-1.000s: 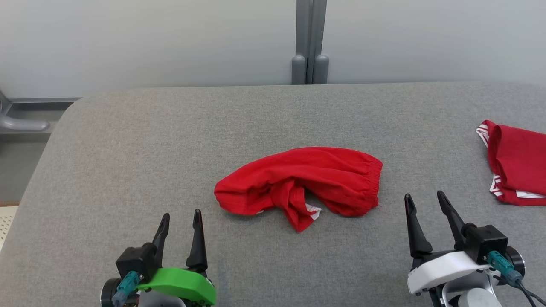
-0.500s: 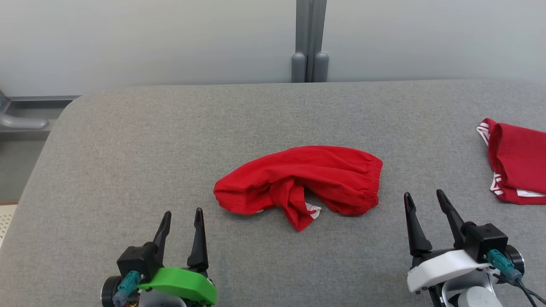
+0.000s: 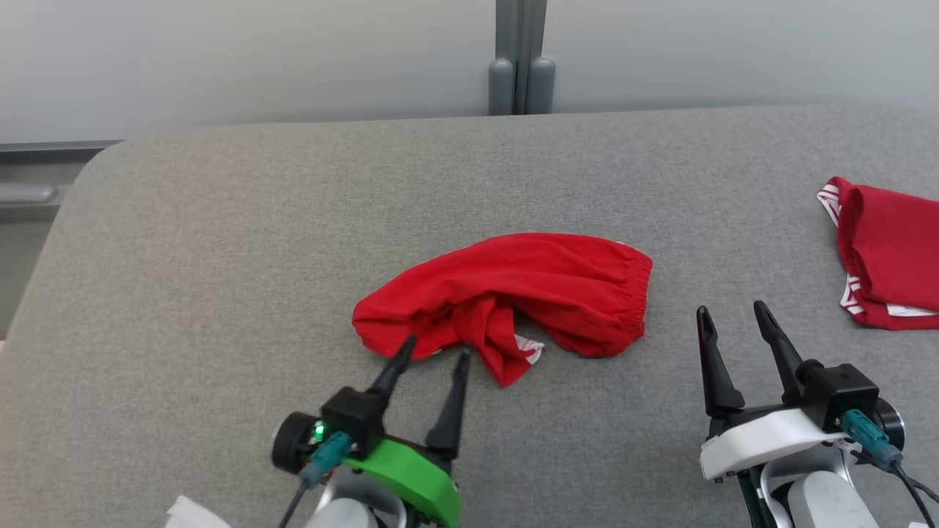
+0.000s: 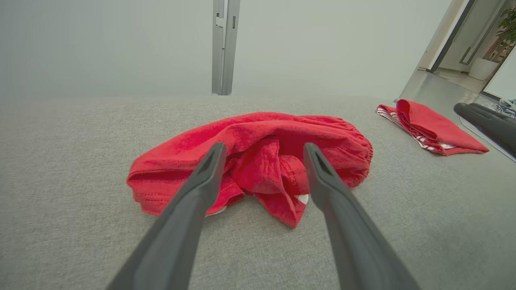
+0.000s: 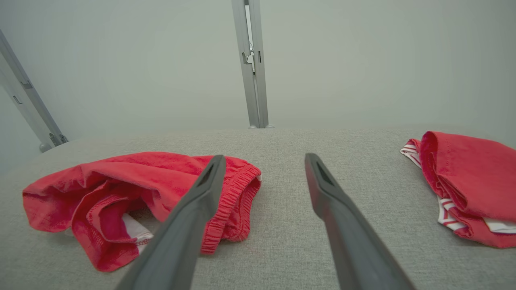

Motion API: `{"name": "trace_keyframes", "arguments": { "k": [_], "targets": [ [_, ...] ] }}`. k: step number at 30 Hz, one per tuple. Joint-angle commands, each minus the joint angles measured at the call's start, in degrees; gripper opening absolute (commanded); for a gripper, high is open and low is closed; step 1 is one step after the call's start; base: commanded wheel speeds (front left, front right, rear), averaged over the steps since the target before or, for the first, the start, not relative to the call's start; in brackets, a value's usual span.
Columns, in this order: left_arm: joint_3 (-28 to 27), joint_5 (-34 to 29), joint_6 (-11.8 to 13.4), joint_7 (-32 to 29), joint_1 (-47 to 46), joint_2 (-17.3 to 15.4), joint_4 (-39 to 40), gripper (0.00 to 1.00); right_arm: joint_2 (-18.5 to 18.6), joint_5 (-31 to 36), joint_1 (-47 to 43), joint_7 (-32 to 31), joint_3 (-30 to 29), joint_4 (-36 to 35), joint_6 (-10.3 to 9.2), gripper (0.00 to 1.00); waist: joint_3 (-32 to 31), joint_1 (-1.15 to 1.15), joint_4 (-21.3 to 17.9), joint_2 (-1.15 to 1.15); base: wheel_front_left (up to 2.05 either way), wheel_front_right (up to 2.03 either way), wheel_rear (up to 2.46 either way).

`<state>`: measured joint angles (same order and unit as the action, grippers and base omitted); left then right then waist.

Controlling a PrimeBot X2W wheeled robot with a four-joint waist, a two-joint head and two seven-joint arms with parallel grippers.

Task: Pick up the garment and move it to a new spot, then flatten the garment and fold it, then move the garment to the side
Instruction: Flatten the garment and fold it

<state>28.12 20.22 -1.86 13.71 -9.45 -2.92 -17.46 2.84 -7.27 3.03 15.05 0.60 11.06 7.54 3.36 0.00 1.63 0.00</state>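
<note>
A crumpled red garment (image 3: 506, 301) is seen lying in the middle of the grey padded table (image 3: 220, 257), with its gathered elastic edge turned to the robot's right and a bit of white trim showing at its near edge. The left gripper (image 3: 436, 348), carried on a green-shelled wrist, is held low over the table and angled forward and to the right, toward the garment's near left corner. Its jaws are spread wide and nothing is pinched between them. In the head view one fingertip is overlapped with the garment's hem; whether the cloth is touched cannot be told. In the left wrist view the bunched middle of the garment (image 4: 258, 129) is framed between the two fingers of the left gripper (image 4: 264, 147).

The right gripper (image 3: 732, 308), on a white-shelled wrist, is held at the lower right, fingers pointed forward over bare table just beside the garment's elastic end. Its jaws are likewise spread, and nothing is held. A second red garment (image 3: 888, 257) with red-and-white striped trim is laid folded near the table's right edge, well apart from the first.
</note>
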Motion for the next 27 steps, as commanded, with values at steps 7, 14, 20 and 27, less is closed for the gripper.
{"name": "trace_keyframes", "arguments": {
  "k": [7,14,20,27],
  "targets": [
    [13.6,4.4,-0.4,-2.6,-7.5,-0.1,-5.7,1.0,0.1,0.4,2.9,0.2,0.5,-0.7,-0.12,1.0,5.4,0.0,-5.6,0.0,0.0,0.0,0.0],
    [16.3,10.2,3.0,-3.4,-14.8,-0.2,-16.9,1.0,0.1,-0.4,4.8,0.2,1.1,-0.9,-0.12,1.0,9.0,0.0,-10.6,0.0,0.0,0.0,0.0],
    [16.8,13.8,4.9,-2.7,-18.9,-0.1,-26.0,0.8,0.1,-0.7,5.0,0.2,0.3,-1.2,-0.12,1.0,10.1,0.0,-12.5,0.0,0.0,0.0,0.0],
    [20.3,16.4,3.4,-0.3,-21.2,-0.1,-29.6,0.0,0.1,-0.9,4.3,0.2,-0.4,-1.2,-0.12,1.0,8.6,0.0,-11.4,0.0,0.0,0.0,0.0]
  ]
}}
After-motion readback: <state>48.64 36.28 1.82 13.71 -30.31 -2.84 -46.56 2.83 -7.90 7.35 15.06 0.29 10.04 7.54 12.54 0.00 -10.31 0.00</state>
